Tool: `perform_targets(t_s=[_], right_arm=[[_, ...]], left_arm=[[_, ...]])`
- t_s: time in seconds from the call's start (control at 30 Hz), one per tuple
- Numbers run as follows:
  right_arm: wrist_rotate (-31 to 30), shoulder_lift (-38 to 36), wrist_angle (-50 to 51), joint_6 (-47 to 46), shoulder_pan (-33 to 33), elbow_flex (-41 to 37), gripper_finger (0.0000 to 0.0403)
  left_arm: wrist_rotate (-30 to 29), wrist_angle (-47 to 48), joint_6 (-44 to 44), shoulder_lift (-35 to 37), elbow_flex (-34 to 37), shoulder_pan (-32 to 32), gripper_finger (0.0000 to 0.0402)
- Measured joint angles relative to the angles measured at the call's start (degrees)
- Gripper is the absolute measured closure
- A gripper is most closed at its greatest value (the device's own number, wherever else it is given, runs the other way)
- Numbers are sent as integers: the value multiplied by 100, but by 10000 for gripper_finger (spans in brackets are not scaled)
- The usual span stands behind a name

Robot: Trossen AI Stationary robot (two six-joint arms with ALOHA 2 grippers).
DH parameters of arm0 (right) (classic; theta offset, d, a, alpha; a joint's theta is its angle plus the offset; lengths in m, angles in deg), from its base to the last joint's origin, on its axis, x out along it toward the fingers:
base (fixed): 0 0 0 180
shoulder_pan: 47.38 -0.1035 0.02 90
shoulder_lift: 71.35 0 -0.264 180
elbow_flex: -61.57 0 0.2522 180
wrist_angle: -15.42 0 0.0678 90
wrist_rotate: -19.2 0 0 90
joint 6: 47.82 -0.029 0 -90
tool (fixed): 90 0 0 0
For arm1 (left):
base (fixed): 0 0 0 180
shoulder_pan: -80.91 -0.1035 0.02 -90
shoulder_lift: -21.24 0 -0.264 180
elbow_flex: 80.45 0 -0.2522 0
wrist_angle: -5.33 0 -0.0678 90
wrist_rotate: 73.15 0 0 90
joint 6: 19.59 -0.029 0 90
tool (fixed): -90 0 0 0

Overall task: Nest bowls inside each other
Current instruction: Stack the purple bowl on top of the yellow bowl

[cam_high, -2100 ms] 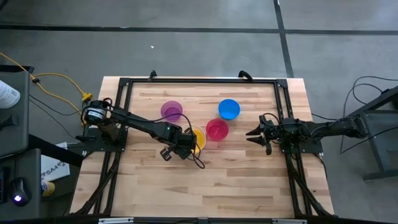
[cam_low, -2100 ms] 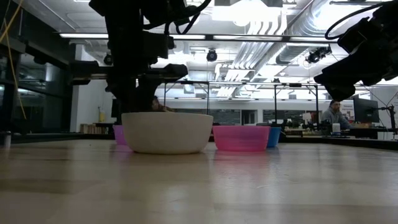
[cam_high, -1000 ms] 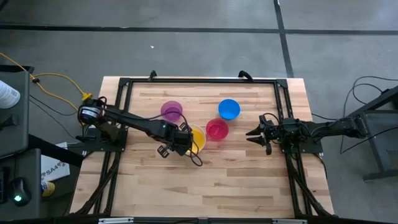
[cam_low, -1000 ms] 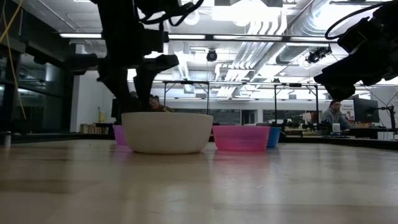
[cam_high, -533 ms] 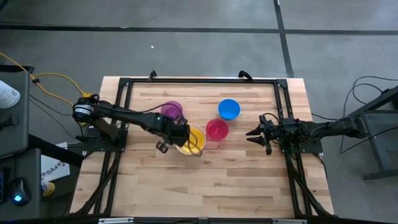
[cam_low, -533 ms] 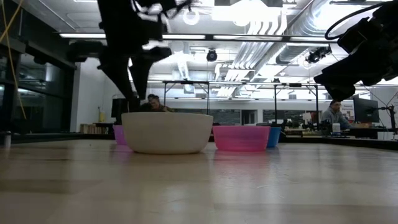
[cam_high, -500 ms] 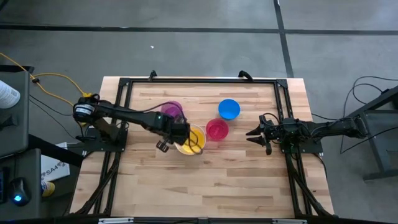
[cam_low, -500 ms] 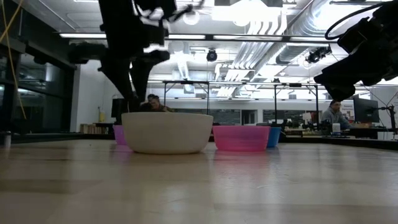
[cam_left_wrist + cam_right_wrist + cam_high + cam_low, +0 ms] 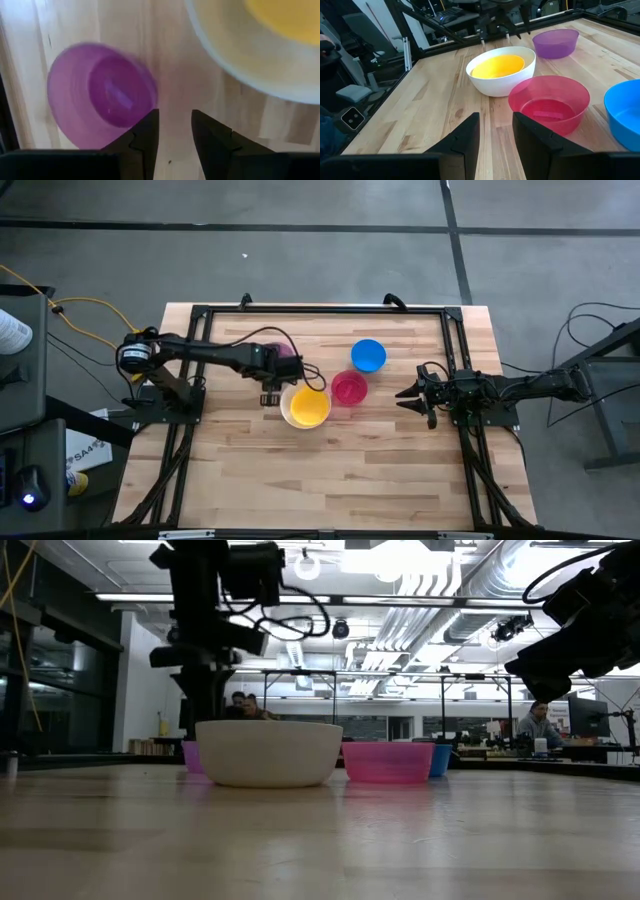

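Five round plastic bowls, all upright on the tabletop [image 9: 400, 470]. Yellow bowl [image 9: 308, 408] nested inside the larger white bowl [image 9: 287, 412], near the middle. Red-pink bowl [image 9: 349, 388] just beside that pair, empty. Blue bowl [image 9: 368, 355] close behind the red-pink one, apart from it. Purple bowl [image 9: 288, 352] beyond the white bowl, partly hidden from above.

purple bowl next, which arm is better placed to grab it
Left. The left gripper hangs open right beside the purple bowl, while the right gripper waits across the table, past the pink bowl.
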Motion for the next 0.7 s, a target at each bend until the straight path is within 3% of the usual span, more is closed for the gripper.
perform_targets(t_s=[0.27,0.4,0.7], right_arm=[[0,0,-2,0,-2,-2,293],[2,0,-4,1,-2,-1,293],[4,0,-7,0,0,-1,293]], left_arm=[[15,-142,361,2,17,-258,288],[381,-84,427,0,17,-422,288],[555,-149,-718,0,339,-436,288]])
